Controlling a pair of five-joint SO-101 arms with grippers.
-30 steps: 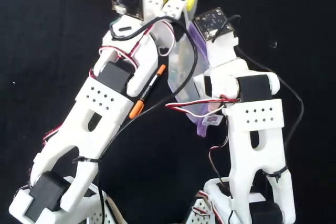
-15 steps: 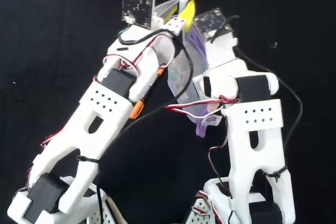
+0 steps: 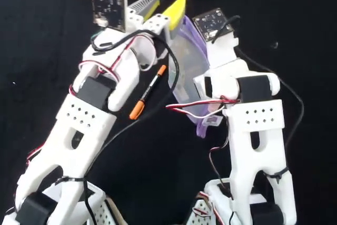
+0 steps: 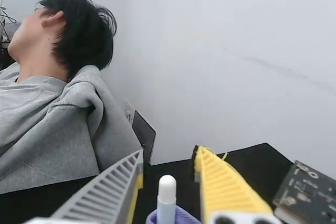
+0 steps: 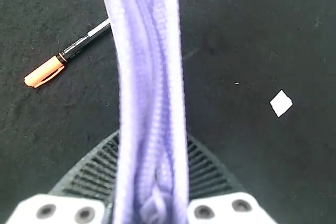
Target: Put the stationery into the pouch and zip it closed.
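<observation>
Left wrist view: the left gripper [image 4: 168, 157] points level at a pale wall, fingers spread. A white-tipped stick [image 4: 167, 196] stands between them, touching neither, above the pouch [image 4: 181, 216].
Right wrist view: the right gripper [image 5: 152, 195] has its fingers pinching the pouch's purple zipper band.
High view: the pouch is held on edge between the two arms.
Pen [image 3: 148, 91]: lies flat just beside the pouch, long axis diagonal, with its orange cap toward the arm bases.
Worktop [image 3: 47, 51]: black and matte, with a white scrap [image 5: 281, 103] on it.
</observation>
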